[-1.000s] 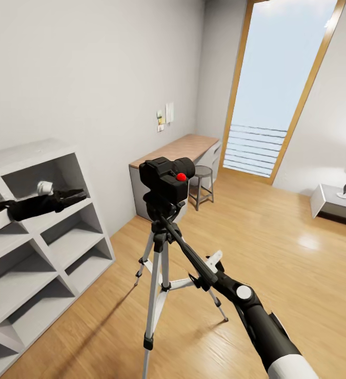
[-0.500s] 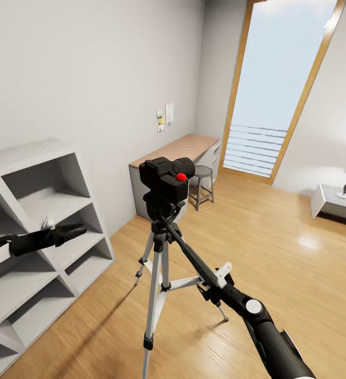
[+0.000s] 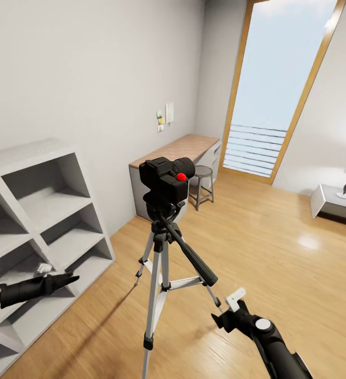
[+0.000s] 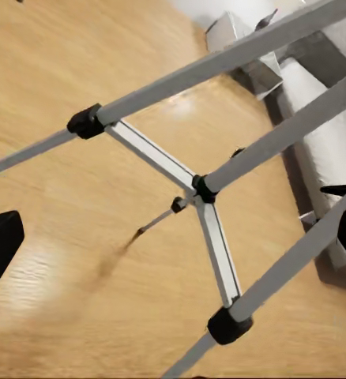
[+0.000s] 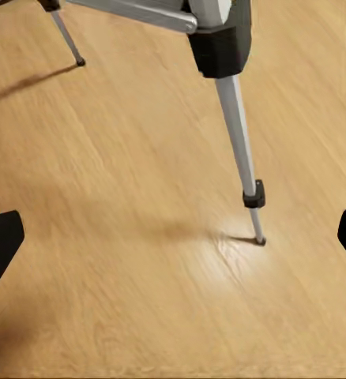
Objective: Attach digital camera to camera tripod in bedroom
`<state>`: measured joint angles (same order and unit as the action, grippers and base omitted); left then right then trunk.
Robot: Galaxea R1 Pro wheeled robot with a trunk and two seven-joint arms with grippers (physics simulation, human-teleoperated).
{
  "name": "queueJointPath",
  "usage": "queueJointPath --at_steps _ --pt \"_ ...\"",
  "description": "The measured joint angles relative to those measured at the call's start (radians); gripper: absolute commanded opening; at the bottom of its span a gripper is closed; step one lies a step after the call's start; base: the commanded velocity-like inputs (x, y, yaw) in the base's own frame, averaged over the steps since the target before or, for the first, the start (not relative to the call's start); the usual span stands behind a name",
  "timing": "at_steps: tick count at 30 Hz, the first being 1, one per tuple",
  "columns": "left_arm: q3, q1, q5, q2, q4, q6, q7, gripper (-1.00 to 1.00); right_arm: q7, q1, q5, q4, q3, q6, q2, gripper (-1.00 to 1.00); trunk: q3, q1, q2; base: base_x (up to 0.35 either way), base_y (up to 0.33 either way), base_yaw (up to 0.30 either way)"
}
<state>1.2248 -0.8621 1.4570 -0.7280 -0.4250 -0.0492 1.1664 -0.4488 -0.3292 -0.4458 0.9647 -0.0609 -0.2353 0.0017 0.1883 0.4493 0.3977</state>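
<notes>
Sitting on the head of the camera tripod [image 3: 160, 263], the digital camera [image 3: 166, 179] is well above and apart from both your grippers. Your right gripper [image 3: 226, 315] hangs wide open and empty, its jaws framing a tripod leg over the wood floor [image 5: 141, 237]. Your left gripper [image 3: 62, 279], beside the white shelf [image 3: 62, 221], also gapes empty toward the tripod legs.

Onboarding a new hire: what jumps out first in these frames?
The digital camera, black with a red button, sits atop the camera tripod in mid-room on the wood floor. Behind it, a tall wood-framed window glows bright. Both grippers hang low, left by the white cube shelf, right beside a tripod leg.
</notes>
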Motion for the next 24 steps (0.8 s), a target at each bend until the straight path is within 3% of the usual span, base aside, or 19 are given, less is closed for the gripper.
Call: queueJointPath --at_steps 5,9,11,12,15,16,19,20,21,24 --pt "0.001 0.087 0.001 0.015 0.012 -0.004 -0.055 1.0 0.028 0.004 0.001 -0.108 -0.036 -0.018 -0.002 1.0 0.0 0.0 0.0 0.0 0.0 0.0" --pt "0.002 0.191 0.008 0.057 0.04 -0.006 -0.16 1.0 0.102 0.006 0.007 -0.254 -0.053 -0.024 -0.012 1.0 0.0 0.0 0.0 0.0 0.0 0.0" --pt "0.002 0.237 0.019 0.089 0.068 -0.008 -0.23 1.0 0.142 0.006 0.011 -0.334 -0.057 -0.025 -0.019 1.0 0.0 0.0 0.0 0.0 0.0 0.0" --pt "0.005 0.274 0.033 0.123 0.1 -0.013 -0.298 1.0 0.174 0.007 0.013 -0.409 -0.06 -0.025 -0.024 1.0 0.0 0.0 0.0 0.0 0.0 0.0" --pt "0.005 0.323 0.055 0.181 0.156 -0.035 -0.393 1.0 0.209 0.006 0.018 -0.513 -0.074 -0.024 -0.031 1.0 0.0 0.0 0.0 0.0 0.0 0.0" --pt "0.003 0.323 0.057 0.181 0.157 -0.036 -0.394 1.0 0.21 0.006 0.018 -0.514 -0.074 -0.024 -0.031 1.0 0.0 0.0 0.0 0.0 0.0 0.0" --pt "0.007 0.362 0.067 0.239 0.217 -0.065 -0.487 1.0 0.231 0.006 0.021 -0.591 -0.107 -0.025 -0.035 1.0 0.0 0.0 0.0 0.0 0.0 0.0" --pt "0.01 0.379 0.071 0.279 0.254 -0.079 -0.557 1.0 0.249 0.006 0.022 -0.631 -0.134 -0.025 -0.039 1.0 0.0 0.0 0.0 0.0 0.0 0.0" --pt "0.005 0.38 0.072 0.281 0.255 -0.079 -0.56 1.0 0.249 0.006 0.023 -0.632 -0.135 -0.025 -0.039 1.0 0.0 0.0 0.0 0.0 0.0 0.0" --pt "0.006 0.403 0.074 0.341 0.296 -0.094 -0.673 1.0 0.287 0.007 0.024 -0.68 -0.174 -0.023 -0.047 1.0 0.0 0.0 0.0 0.0 0.0 0.0"
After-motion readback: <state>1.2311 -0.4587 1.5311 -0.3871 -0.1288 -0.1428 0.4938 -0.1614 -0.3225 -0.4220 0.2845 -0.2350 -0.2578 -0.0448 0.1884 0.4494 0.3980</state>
